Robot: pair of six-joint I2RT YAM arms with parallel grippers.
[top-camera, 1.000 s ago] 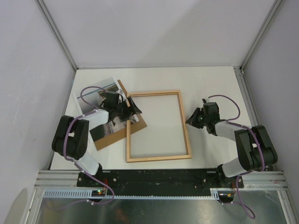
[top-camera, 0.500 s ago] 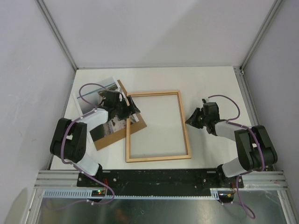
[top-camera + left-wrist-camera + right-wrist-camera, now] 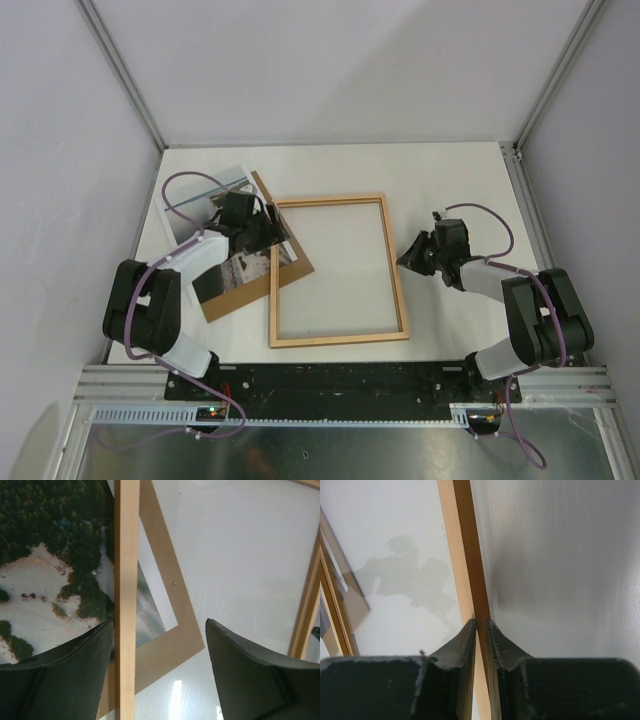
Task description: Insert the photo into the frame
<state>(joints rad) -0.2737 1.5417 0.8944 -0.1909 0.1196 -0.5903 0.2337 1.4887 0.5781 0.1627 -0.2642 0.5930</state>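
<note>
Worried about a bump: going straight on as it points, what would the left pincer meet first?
Likely the frame: its left rail lies between the left pincer's open fingers, with the photo beneath. Depth is unclear.

Pale wood frame (image 3: 395,270), dark-green and sandy-white photo (image 3: 45,580), tan backing board (image 3: 176,600).

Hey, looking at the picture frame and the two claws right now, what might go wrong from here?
1. The left claw hangs open astride the left rail of the frame, which lies across the photo and backing board. Closing there might pinch or crease the photo.
2. The right claw is shut on the thin right rail only. Lifting from that one side may tilt the frame or let it slip.
</note>
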